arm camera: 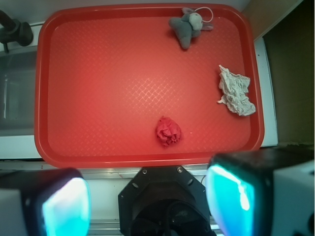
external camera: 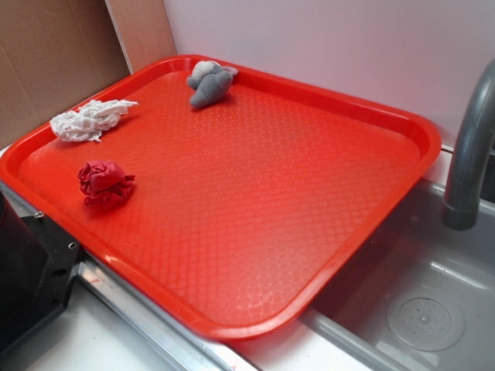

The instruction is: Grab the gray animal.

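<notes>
Jaws [arm camera: 152,196] spread apart w/ nothing held, high above the tray's [arm camera: 44,88] near edge; gray animal [arm camera: 186,28] sits at far edge by a corner, so rim could block a finger, or red wad [arm camera: 168,131] en route gets grabbed instead.

Tray [external camera: 332,232]: glossy red plastic, fine diamond texture. Gray animal [external camera: 210,83]: soft matt plush. White wad [external camera: 89,120], red wad [external camera: 104,182]: crumpled cloth. Faucet [external camera: 472,147]: smooth gray.

The gray animal [external camera: 210,83] [arm camera: 187,27] is a small plush toy, dark gray with a paler gray-white part. It lies flat on the red tray, just beside its far rim, toward the upper left of the exterior view.
</notes>
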